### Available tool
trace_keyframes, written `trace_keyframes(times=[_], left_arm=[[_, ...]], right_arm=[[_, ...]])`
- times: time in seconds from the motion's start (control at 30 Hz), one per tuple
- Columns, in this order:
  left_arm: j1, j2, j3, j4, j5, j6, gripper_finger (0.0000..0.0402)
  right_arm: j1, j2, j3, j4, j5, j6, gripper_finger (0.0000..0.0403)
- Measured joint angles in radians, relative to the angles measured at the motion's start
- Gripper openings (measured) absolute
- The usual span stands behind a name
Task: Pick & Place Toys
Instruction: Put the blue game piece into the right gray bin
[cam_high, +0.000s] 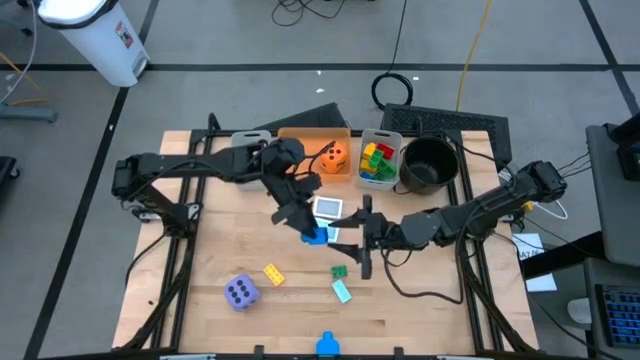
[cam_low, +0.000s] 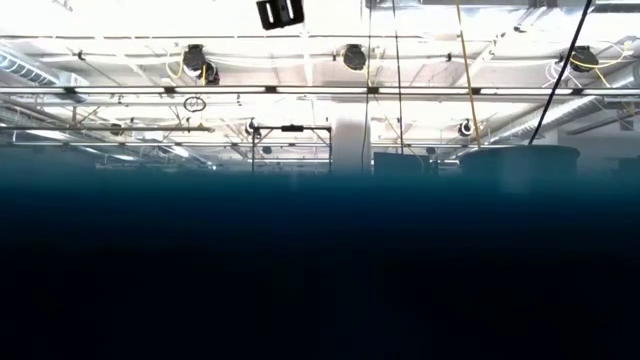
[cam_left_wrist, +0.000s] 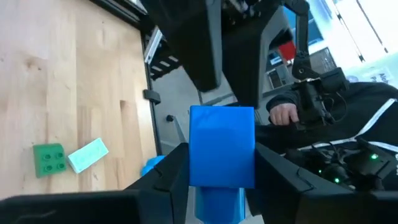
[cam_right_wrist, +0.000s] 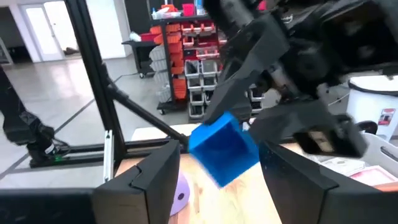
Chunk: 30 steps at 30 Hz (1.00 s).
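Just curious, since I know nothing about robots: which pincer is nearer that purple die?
Left. The left pincer holds a blue brick mid-table, up and right of the purple die; the right pincer sits farther right.

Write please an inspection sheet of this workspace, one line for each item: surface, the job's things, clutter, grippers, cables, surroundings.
Surface: wooden table top, bare wood between the scattered toys.
Job's things: blue block between the left gripper's fingers; purple die, yellow brick, green brick and a pale card loose on the table; orange die in the orange bin; coloured bricks in the grey bin.
Clutter: black round bowl beside the grey bin.
Grippers: left gripper shut on the blue block; right gripper open, close in front of the block.
Cables: a coil and a yellow lead on the floor behind the table.
Surroundings: white bucket on the floor; a person's hand beyond the table edge.
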Motion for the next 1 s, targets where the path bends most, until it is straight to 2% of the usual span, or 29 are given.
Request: trace_keyframes(times=[0.2,0.37,0.5,0.7,0.9,1.0], left_arm=[[0.010,0.031,0.000,0.073,0.037,-0.034,0.0164],[0.018,0.062,0.000,0.126,0.093,-0.071,0.0139],[0.030,0.086,0.000,0.149,0.124,-0.089,0.0138],[0.037,0.104,0.000,0.162,0.128,-0.091,0.0166],[0.038,0.103,0.000,0.185,0.181,-0.119,0.0138],[0.038,0.103,0.000,0.216,0.210,-0.155,0.0138]], right_arm=[[0.001,0.000,0.000,-0.010,0.002,0.000,0.0210],[0.007,-0.002,0.000,-0.029,0.009,-0.009,0.0210],[0.011,-0.002,0.000,-0.049,0.034,-0.005,0.0210],[0.020,0.001,0.000,-0.076,0.077,-0.011,0.0210],[0.019,0.002,0.000,-0.129,0.074,-0.017,0.0210],[0.019,0.002,0.000,-0.150,0.049,-0.030,0.0210]])
